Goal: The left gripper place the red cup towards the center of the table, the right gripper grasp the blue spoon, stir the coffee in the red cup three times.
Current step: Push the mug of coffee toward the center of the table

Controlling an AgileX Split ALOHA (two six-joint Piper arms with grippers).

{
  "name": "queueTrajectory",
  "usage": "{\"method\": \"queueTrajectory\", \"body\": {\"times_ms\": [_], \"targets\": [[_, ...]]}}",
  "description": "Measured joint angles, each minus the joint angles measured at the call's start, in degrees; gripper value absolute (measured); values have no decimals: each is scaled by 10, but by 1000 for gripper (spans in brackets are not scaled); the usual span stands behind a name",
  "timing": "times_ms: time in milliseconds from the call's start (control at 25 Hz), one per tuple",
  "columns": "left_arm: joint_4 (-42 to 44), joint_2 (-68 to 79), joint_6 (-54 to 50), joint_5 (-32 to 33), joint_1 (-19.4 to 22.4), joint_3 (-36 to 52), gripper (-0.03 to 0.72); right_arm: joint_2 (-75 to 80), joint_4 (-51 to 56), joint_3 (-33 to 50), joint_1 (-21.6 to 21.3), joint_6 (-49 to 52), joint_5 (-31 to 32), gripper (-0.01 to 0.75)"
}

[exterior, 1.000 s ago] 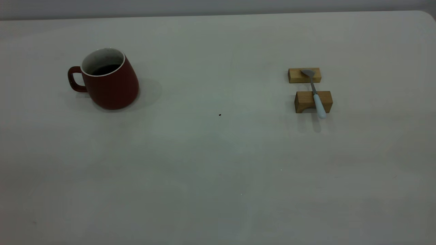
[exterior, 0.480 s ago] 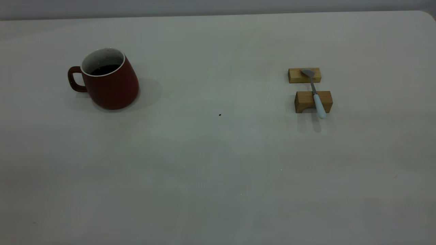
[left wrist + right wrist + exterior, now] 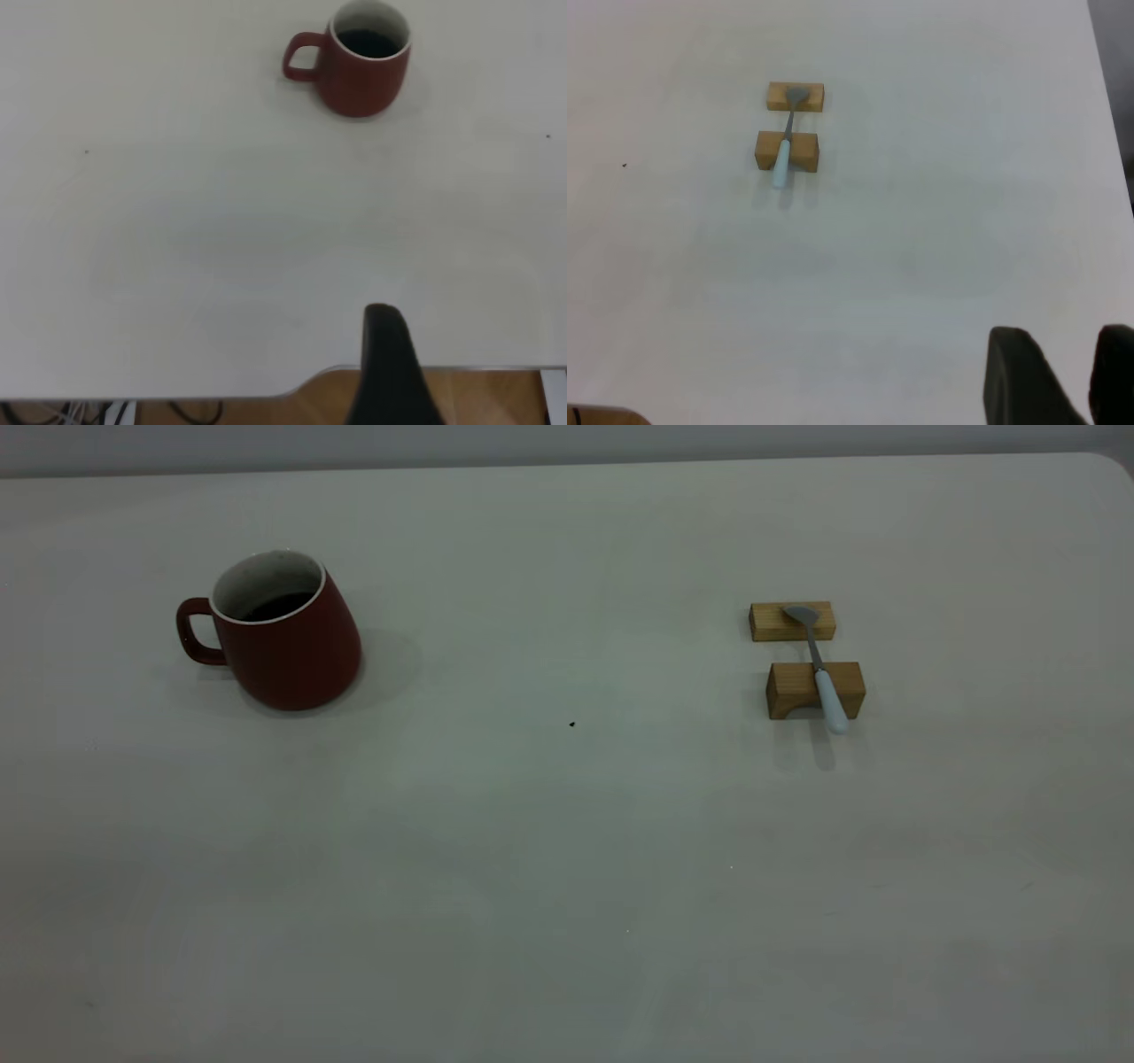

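1. On the table (image 3: 567, 850), left side: red cup (image 3: 285, 638), upright, coffee (image 3: 275, 607) inside.
2. Right side: blue spoon (image 3: 819, 669) laid across two wooden blocks (image 3: 791, 622).
3. My left gripper (image 3: 390, 372): wide open, empty.
4. My right gripper (image 3: 1091, 376): fingers parted, empty.

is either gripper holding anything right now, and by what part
Nothing is held. The red cup stands alone on the table; the blue spoon lies across two wooden blocks, both grippers far off.
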Motion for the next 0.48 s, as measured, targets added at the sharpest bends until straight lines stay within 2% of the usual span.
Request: {"method": "queueTrajectory", "body": {"times_ms": [200, 480], "targets": [[48, 135, -25, -11, 0, -15, 558, 0, 0, 0, 0, 0, 0, 237], [60, 471, -63, -157, 0, -76, 558, 0, 0, 0, 0, 0, 0, 237]]}}
